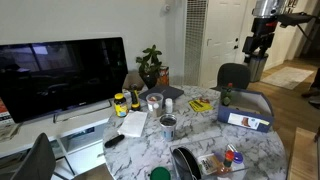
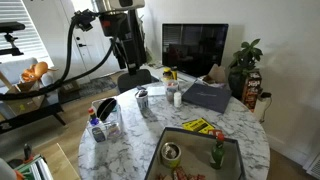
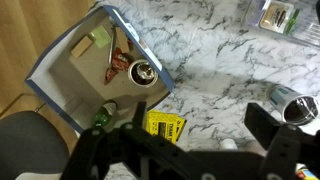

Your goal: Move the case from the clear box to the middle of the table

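Observation:
The black oval case (image 1: 185, 162) lies at one end of the clear box (image 1: 218, 165), beside small colourful items. In an exterior view the case (image 2: 108, 106) shows dark inside the clear box (image 2: 104, 128) at the table's left edge. My gripper (image 1: 258, 45) hangs high above the round marble table (image 1: 195, 135), far from the box, and also shows in an exterior view (image 2: 125, 52). In the wrist view the gripper (image 3: 205, 140) is open and empty over bare marble (image 3: 215, 70). The case is out of the wrist view.
A grey-blue tray (image 1: 245, 112) with a white label holds a can and a green bottle; it also shows in the wrist view (image 3: 65, 65). A yellow card (image 3: 165, 126), cans (image 1: 168, 125), a black remote (image 1: 113, 141), a plant (image 1: 150, 65) and a TV (image 1: 60, 75) are around.

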You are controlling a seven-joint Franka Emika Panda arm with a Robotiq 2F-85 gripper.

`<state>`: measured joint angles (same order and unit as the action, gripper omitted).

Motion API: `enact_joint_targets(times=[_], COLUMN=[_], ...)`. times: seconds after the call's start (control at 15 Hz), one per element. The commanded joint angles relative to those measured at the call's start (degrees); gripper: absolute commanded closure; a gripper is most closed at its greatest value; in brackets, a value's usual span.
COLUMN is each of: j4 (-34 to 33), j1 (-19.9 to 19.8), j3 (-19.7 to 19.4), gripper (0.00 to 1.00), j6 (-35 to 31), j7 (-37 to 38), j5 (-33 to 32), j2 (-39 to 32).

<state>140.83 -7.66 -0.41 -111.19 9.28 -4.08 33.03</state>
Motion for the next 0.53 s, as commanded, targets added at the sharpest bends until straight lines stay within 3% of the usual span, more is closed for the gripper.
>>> enact_joint_targets(times=[0.0,0.33,0.47], j4=[-0.13,-0.13,-3.40], j1=[0.41,0.41,3.11], j3=[-0.35,-0.35,2.84], gripper=[0.00,0.00,0.00], j6=[0.17,0.17,0.32], j7=[0.16,0.16,0.30], j5=[-0.20,-0.20,-0.05], j2=[-0.03,-0.03,-6.12])
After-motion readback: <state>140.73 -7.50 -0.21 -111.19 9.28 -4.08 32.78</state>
